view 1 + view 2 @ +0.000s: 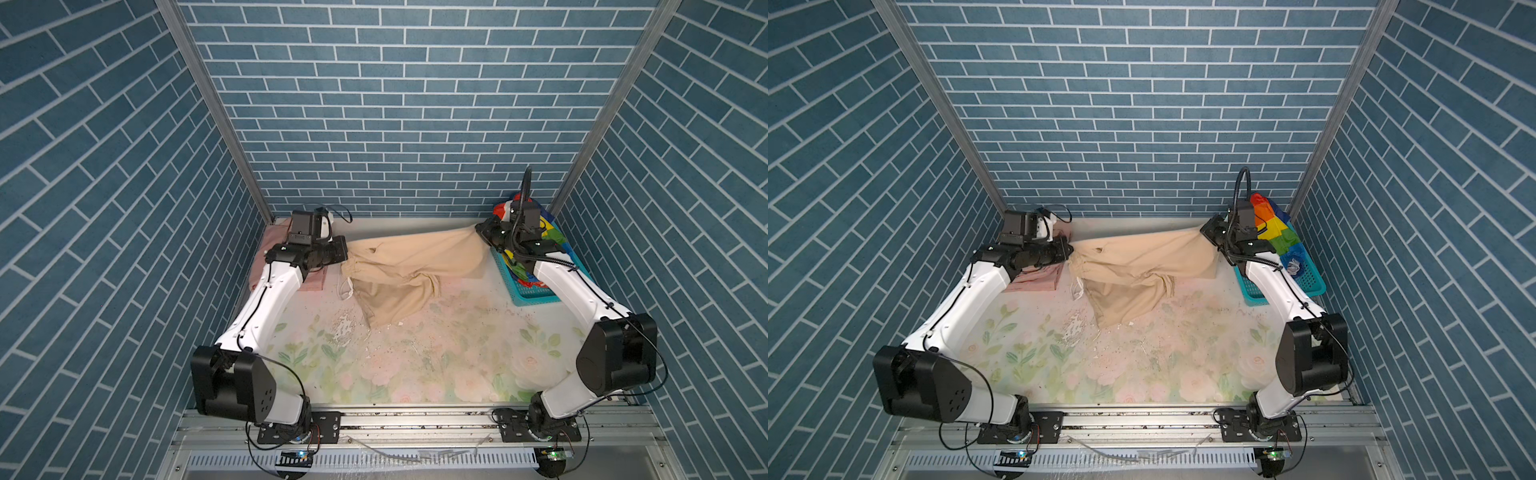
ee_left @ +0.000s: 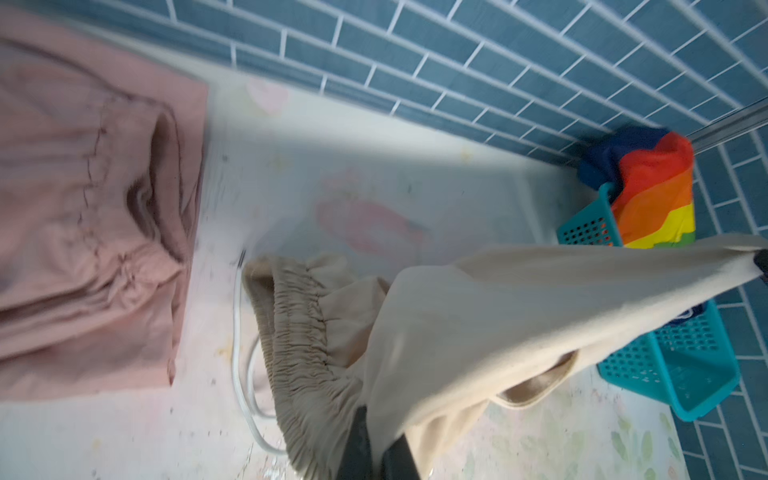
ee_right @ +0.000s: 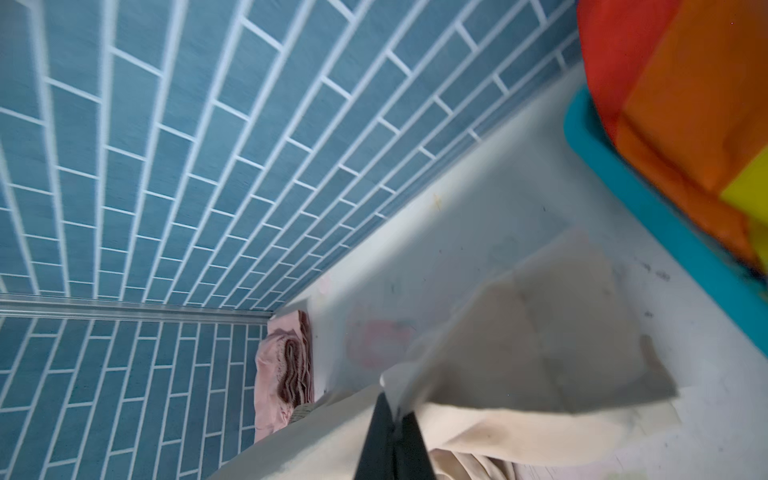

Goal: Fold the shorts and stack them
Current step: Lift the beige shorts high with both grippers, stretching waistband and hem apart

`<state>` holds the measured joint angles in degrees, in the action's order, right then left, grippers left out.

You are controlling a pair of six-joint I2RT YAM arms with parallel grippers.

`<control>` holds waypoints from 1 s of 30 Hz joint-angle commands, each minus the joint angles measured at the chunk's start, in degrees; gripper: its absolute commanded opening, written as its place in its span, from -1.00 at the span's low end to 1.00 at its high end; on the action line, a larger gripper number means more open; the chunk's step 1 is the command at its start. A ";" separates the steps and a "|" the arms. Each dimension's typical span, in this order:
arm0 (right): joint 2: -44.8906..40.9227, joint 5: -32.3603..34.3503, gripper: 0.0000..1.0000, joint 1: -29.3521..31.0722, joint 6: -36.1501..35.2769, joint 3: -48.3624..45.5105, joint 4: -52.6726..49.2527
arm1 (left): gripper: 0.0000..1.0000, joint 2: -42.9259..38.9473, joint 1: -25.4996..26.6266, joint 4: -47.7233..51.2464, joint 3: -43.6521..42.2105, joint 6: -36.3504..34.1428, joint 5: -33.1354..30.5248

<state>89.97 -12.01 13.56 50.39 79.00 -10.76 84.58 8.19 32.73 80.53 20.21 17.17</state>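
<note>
Left pincer [image 2: 376, 440] clenching beige shorts [image 1: 407, 257] near waistband [image 2: 299, 316], right pincer [image 3: 392, 419] clenching opposite corner, stretching them above tabletop [image 1: 415, 365]; likely best keeping pull even, lowering flat before folding.

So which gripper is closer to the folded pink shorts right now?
Left. The left gripper holds the beige shorts just beside the pink shorts; the right gripper grips their other end on the opposite side, by the teal basket.

No text I can read from here, only a small white mark [image 1: 282, 248] on the left arm [image 1: 266, 299], far left, too tiny to make out
</note>
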 commanded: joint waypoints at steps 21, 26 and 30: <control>-10.78 -2.14 -1.00 -11.65 -20.82 51.99 -24.23 | -1.00 -4.86 4.03 16.23 53.81 -0.65 -10.50; -4.49 -6.93 -1.00 -19.61 -15.90 66.93 -27.83 | -1.00 -5.51 4.01 19.17 60.36 0.64 -12.87; 5.36 -12.18 -1.00 -24.57 -8.70 72.29 -25.92 | -1.00 -1.09 2.04 22.38 64.84 -1.24 -17.11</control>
<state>85.12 -38.09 -4.03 37.63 150.82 -36.36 80.73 15.77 49.52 144.29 18.61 20.80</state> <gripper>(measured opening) 0.052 0.070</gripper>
